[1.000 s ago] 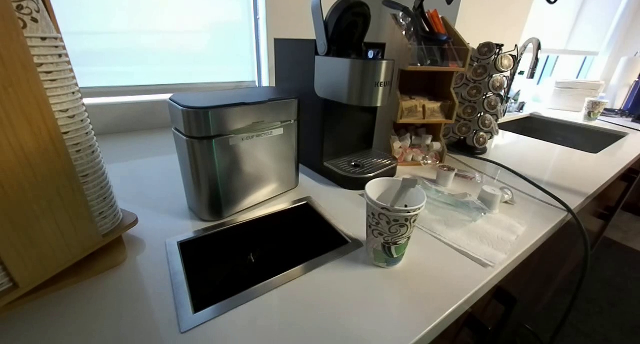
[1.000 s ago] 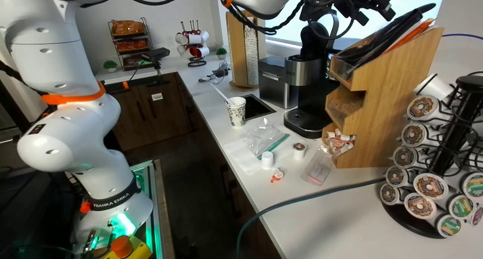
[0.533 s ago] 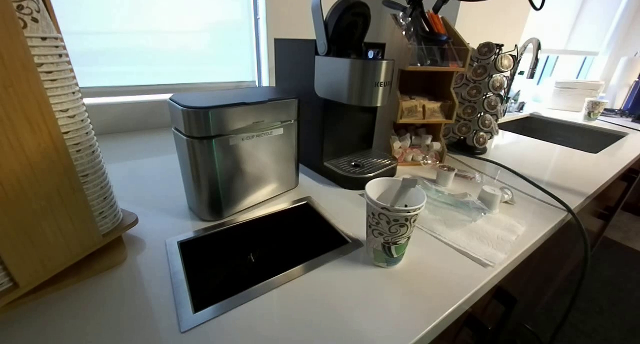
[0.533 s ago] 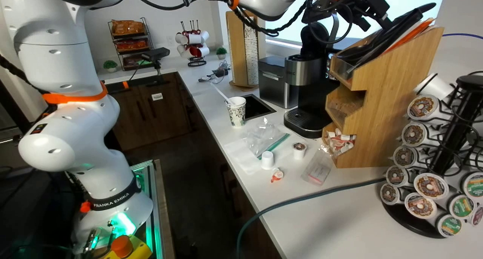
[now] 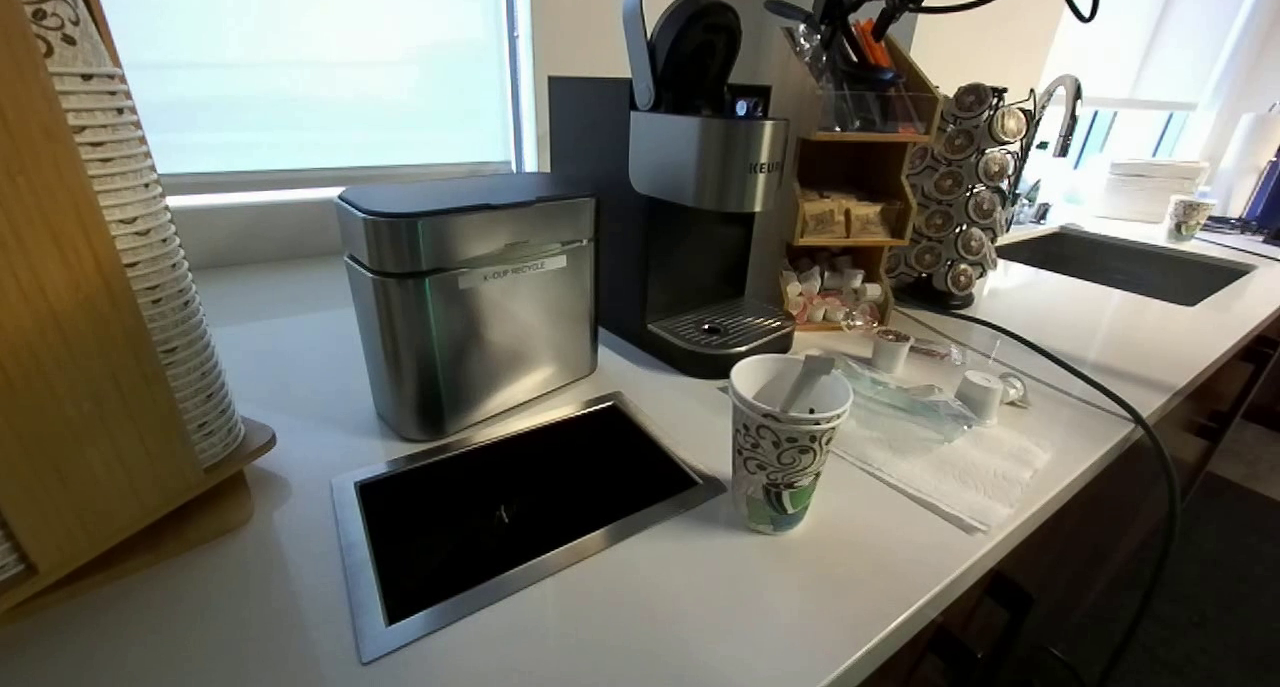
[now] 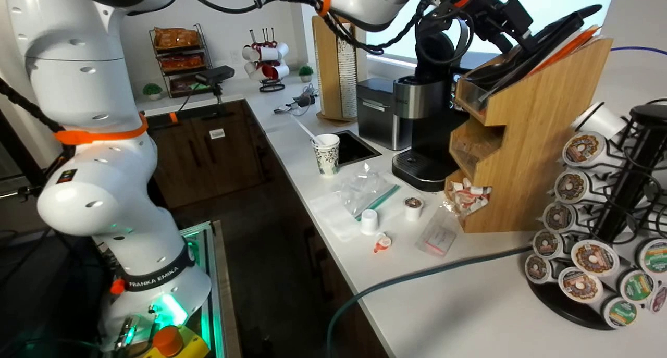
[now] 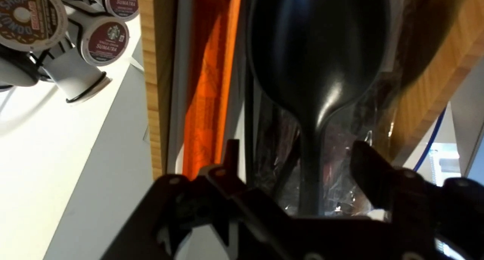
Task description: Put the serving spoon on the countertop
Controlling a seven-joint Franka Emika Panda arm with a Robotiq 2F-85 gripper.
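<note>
Gripper [image 7: 297, 144] spread wide, we hovered over a black serving spoon [image 7: 319, 44] stowed in the top compartment [image 7: 152, 112] of a wooden organizer [image 6: 544, 155].
Our fingertips [image 7: 231, 154] stood either side of the handle [image 7: 312, 169] in the wrist view, probably so that closing would pinch it; we could not tell whether they touched it. Compartment walls likely propped the spoon for easy reach; the white countertop [image 6: 500, 295] waited below.

Wooden organizer [image 6: 542, 155]: honey-tan, grained. In it: serving spoon [image 7: 317, 55], black; unidentified item [image 7: 206, 112], orange. Just beside organizer: coffee machine [image 5: 700, 172], silver over black. Near organizer: pods [image 6: 594, 258], white, lids [image 6: 622, 312] brown, green or dark red. Apart from organizer: paper cup [image 5: 785, 457], white, dark scrollwork, green low down. Beneath organizer: countertop [image 5: 640, 607], white.
</note>
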